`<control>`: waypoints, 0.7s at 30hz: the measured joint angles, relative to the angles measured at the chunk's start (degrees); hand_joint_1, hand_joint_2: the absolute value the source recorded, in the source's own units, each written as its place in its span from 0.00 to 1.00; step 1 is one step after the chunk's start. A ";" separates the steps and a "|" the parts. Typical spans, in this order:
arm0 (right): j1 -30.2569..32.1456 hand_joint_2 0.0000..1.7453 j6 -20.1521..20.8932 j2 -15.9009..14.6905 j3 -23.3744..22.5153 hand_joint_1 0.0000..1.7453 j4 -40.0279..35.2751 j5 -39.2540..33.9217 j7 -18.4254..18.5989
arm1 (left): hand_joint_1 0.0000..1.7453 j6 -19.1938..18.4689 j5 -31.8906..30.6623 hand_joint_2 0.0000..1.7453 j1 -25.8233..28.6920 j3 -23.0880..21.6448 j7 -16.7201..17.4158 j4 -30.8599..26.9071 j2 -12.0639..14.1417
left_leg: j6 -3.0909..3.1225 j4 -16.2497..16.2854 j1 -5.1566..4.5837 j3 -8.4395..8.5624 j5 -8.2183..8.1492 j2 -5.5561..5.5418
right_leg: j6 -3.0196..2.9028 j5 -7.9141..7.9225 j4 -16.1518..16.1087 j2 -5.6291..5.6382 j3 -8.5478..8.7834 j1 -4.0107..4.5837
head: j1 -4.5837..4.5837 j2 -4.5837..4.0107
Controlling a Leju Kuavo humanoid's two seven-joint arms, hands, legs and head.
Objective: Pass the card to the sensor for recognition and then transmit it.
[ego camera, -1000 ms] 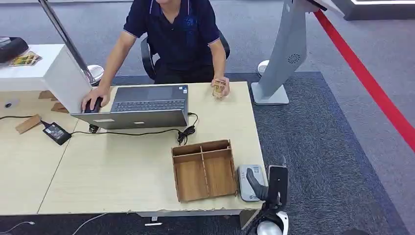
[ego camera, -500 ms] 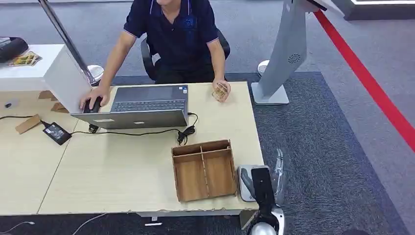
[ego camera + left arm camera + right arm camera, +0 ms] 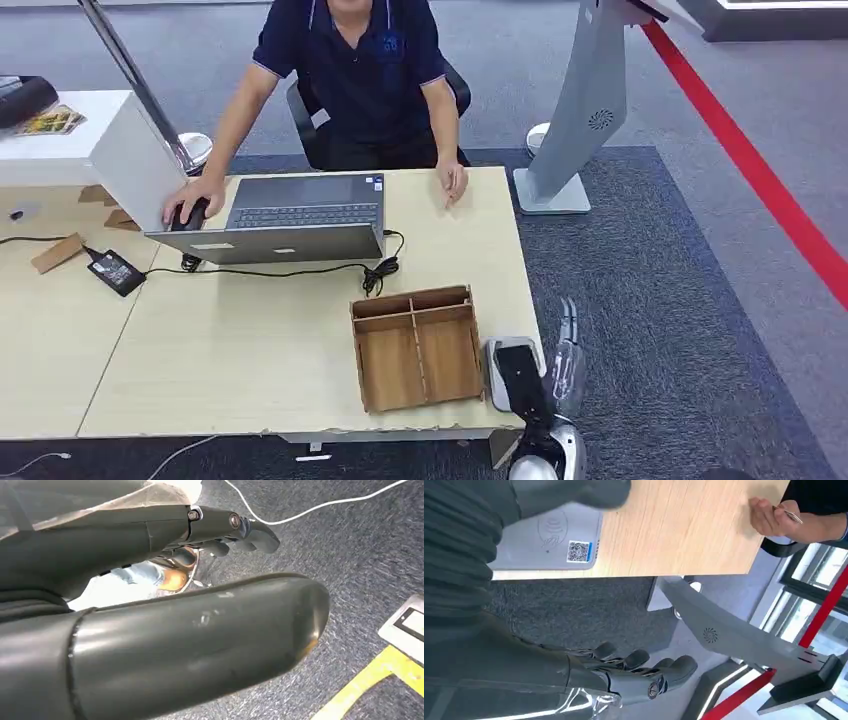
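Off the desk (image 3: 250,350), over carpet, the left hand (image 3: 190,640) hangs with nothing in it, fingers loosely apart. At the desk's front right corner lies the sensor (image 3: 500,352). The right hand (image 3: 528,392) has its thumb above the sensor and its fingers outstretched past the desk's right edge. A clear plastic cover lies along the back of that hand; the card is in the seated man's hand. Judgement: the card is still with the man across the desk, so the right hand must first get it from him.
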 joint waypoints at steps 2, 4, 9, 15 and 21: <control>0.01 1.00 0.00 0.04 -0.02 1.00 0.00 -0.81 0.00 | 0.00 -0.02 -0.02 0.00 0.00 0.00 0.00 0.00 0.00 | 0.00 0.00 0.00 0.00 0.00 0.00 | 0.00 0.00 0.00 0.00 0.00 0.00 | 0.00 0.00; 0.01 1.00 0.00 0.04 -0.02 1.00 0.00 -1.31 0.00 | 0.00 -0.02 -0.07 0.00 0.00 0.00 0.00 0.00 0.00 | 0.00 0.00 0.00 0.00 0.00 0.00 | 0.00 0.00 0.00 0.00 0.00 0.00 | 0.00 0.00; 0.01 1.00 0.00 0.04 -0.02 1.00 0.00 -2.98 0.31 | 0.00 -0.02 -0.09 0.00 0.00 0.00 0.00 0.00 0.00 | 0.00 0.00 0.00 0.00 0.00 0.00 | 0.00 0.00 0.00 0.00 0.00 0.00 | -0.02 0.00; 0.02 1.00 0.00 0.04 -0.02 1.00 0.00 -3.98 0.35 | 0.00 -0.02 -0.07 0.00 0.00 0.00 0.00 0.00 0.00 | 0.00 0.00 0.00 0.00 0.00 0.00 | 0.00 0.00 0.00 0.00 0.00 0.00 | 0.00 0.00; 0.02 1.00 0.00 -0.04 0.00 1.00 0.00 -6.69 0.37 | 0.00 -0.02 -0.04 0.00 0.00 0.00 0.00 0.00 0.00 | 0.00 0.00 0.00 0.00 0.00 0.00 | 0.00 0.00 0.00 0.00 0.00 0.00 | 0.00 0.02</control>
